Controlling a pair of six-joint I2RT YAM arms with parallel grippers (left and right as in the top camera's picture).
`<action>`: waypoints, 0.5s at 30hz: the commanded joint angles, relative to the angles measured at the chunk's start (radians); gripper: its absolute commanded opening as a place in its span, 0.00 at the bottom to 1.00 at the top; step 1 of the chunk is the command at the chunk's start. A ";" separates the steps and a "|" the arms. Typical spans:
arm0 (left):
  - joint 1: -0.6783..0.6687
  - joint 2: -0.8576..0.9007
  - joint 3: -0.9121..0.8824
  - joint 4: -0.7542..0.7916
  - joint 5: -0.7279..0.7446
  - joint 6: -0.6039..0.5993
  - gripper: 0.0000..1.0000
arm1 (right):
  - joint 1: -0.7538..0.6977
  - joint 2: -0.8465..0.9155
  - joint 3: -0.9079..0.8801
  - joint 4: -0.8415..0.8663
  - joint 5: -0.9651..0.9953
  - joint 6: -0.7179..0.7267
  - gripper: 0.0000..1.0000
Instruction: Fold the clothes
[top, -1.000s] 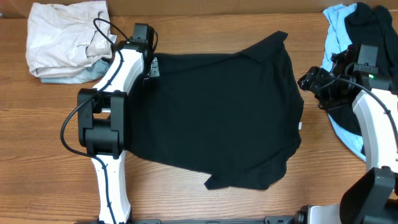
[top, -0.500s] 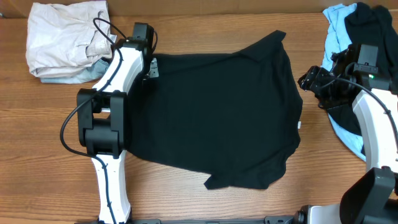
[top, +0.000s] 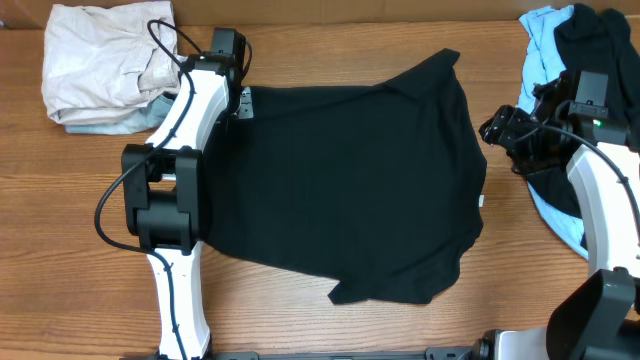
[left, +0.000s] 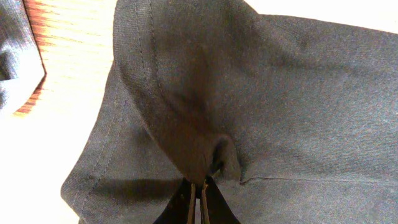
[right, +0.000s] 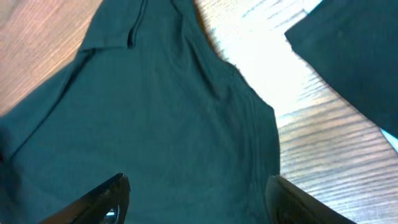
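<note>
The large black garment (top: 350, 190) lies spread flat across the middle of the table, a small white tag (top: 481, 203) at its right edge. My left gripper (top: 243, 103) is at its far left corner, shut on a pinched fold of the black fabric (left: 186, 124), which rises in a ridge from the closed jaws (left: 200, 194). My right gripper (top: 497, 130) hovers just off the garment's right edge and stands open; its fingers (right: 106, 199) are spread wide over dark cloth (right: 155, 124) with nothing between them.
A beige garment (top: 105, 60) sits folded on a light blue one (top: 110, 122) at the back left. At the far right, a light blue garment (top: 545, 50) and a black one (top: 600, 40) lie piled under the right arm. Bare wood (top: 330, 40) runs behind the black garment.
The left gripper has closed on the garment's far left corner and risen slightly. The right arm has not moved.
</note>
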 joint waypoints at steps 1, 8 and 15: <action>0.006 0.006 0.038 -0.023 -0.014 0.021 0.04 | 0.017 -0.013 0.021 0.028 -0.006 -0.016 0.73; 0.007 0.001 0.244 -0.258 -0.011 0.021 0.04 | 0.110 -0.010 0.021 0.240 -0.005 -0.033 0.66; 0.010 0.001 0.306 -0.306 -0.011 0.021 0.04 | 0.231 0.079 0.021 0.520 0.048 0.008 0.68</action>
